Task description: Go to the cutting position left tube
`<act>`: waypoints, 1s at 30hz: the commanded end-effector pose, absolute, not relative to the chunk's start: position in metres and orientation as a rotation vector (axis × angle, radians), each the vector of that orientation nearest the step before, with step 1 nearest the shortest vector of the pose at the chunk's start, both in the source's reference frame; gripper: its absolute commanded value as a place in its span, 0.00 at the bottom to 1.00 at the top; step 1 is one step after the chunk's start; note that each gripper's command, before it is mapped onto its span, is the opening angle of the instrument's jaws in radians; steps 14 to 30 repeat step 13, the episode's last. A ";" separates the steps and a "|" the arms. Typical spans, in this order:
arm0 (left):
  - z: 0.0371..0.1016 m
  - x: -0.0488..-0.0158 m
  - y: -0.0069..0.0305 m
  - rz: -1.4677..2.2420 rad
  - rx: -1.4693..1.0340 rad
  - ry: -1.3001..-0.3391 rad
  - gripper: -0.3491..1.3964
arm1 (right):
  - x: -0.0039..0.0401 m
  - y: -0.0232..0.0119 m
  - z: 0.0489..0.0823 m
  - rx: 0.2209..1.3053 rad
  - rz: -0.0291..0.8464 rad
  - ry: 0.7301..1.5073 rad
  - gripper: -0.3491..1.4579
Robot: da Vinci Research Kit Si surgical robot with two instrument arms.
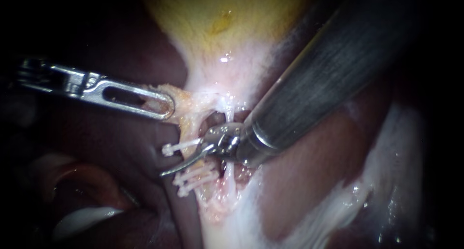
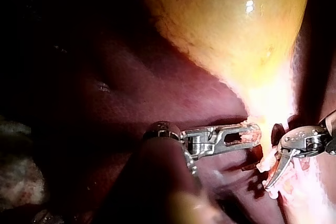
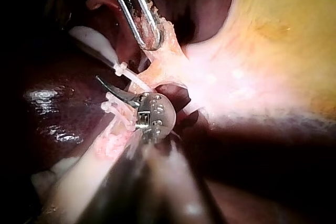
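Two instruments | left instrument (image 1: 162, 109) pincer clamped on gallbladder (image 1: 217, 31) | right instrument (image 1: 170, 170) pincer closed, empty | at least three clips (image 1: 193, 180)

My left instrument (image 1: 163, 107) reaches in almost level, and its slotted jaws are clamped on the pale fringe of tissue at the narrow lower end of the gallbladder (image 1: 217, 21). My right instrument (image 1: 186, 163) slants down on a thick shaft from the upper right. Its wrist lies just below that same narrow end, and its thin curved tip points away from the gallbladder, passing close beneath the left instrument's jaws without touching them.
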State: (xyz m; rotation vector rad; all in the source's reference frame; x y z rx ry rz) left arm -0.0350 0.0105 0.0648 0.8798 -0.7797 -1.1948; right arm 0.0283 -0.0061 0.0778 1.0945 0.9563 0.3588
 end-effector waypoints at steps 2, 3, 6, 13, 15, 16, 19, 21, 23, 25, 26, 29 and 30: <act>0.0649 -0.0350 0.0105 -1.195 0.880 -0.780 0.00 | 0.0283 -0.0062 0.0778 1.095 0.360 0.957 0.87; 0.0649 -0.0350 0.0105 -1.195 0.880 -0.780 0.00 | 0.0283 -0.0062 0.0778 1.095 0.360 0.957 0.87; 0.0649 -0.0350 0.0105 -1.195 0.880 -0.780 0.00 | 0.0283 -0.0062 0.0778 1.095 0.360 0.957 0.87; 0.0649 -0.0350 0.0105 -1.195 0.880 -0.780 0.00 | 0.0280 -0.0063 0.0778 1.098 0.363 0.953 0.87; 0.0649 -0.0350 0.0105 -1.195 0.880 -0.780 0.00 | 0.0280 -0.0063 0.0778 1.098 0.363 0.953 0.87; 0.0649 -0.0350 0.0105 -1.195 0.880 -0.780 0.00 | 0.0280 -0.0063 0.0778 1.098 0.363 0.953 0.87; 0.0649 -0.0350 0.0105 -1.195 0.880 -0.780 0.00 | 0.0280 -0.0063 0.0778 1.098 0.363 0.953 0.87; 0.0649 -0.0350 0.0105 -1.195 0.880 -0.780 0.00 | 0.0280 -0.0063 0.0778 1.098 0.363 0.953 0.87; 0.0649 -0.0350 0.0105 -1.195 0.880 -0.780 0.00 | 0.0280 -0.0063 0.0778 1.098 0.363 0.953 0.87; 0.0649 -0.0350 0.0105 -1.195 0.880 -0.780 0.00 | 0.0280 -0.0063 0.0778 1.098 0.363 0.953 0.87; 0.0649 -0.0350 0.0105 -1.195 0.880 -0.780 0.00 | 0.0280 -0.0063 0.0778 1.098 0.363 0.953 0.87; 0.0649 -0.0350 0.0105 -1.195 0.880 -0.780 0.00 | 0.0280 -0.0063 0.0778 1.098 0.363 0.953 0.87; 0.0649 -0.0350 0.0105 -1.195 0.880 -0.780 0.00 | 0.0280 -0.0063 0.0778 1.098 0.363 0.953 0.87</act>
